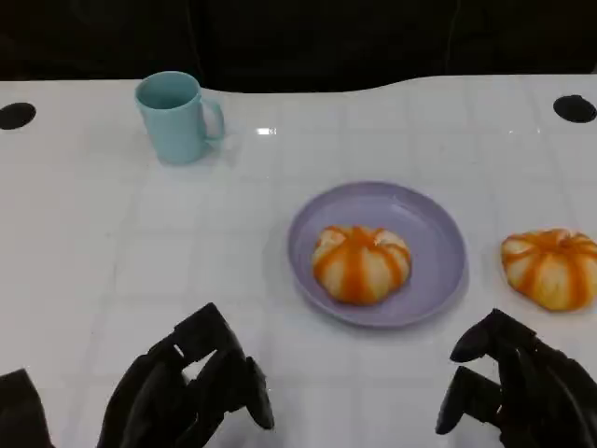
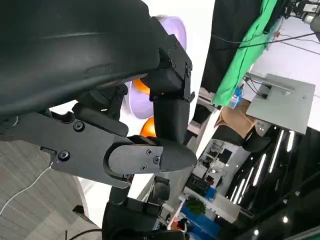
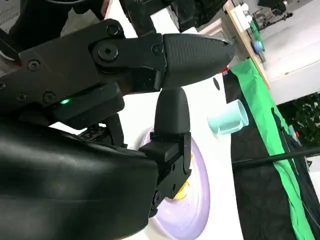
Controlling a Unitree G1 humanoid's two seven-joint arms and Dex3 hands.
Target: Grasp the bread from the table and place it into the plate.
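Observation:
One orange-striped bread bun (image 1: 361, 263) lies in the middle of the purple plate (image 1: 438, 233). A second bun (image 1: 552, 268) sits on the white table to the right of the plate, close to the table's right edge. My right hand (image 1: 518, 392) hovers low at the near right, short of that bun and holding nothing, fingers apart. My left hand (image 1: 196, 387) hangs at the near left, also with nothing in it. In the right wrist view, my right hand (image 3: 125, 75) has the plate (image 3: 197, 210) and a sliver of bun (image 3: 182, 187) beyond its fingers. The left wrist view has the plate (image 2: 172, 30) behind my left hand (image 2: 125, 125).
A teal mug (image 1: 177, 117) stands at the far left of the table, handle to the right; it appears as well in the right wrist view as the mug (image 3: 227, 119). Black round holes mark the table's far corners (image 1: 574, 108). Bare white tabletop lies between my hands and the plate.

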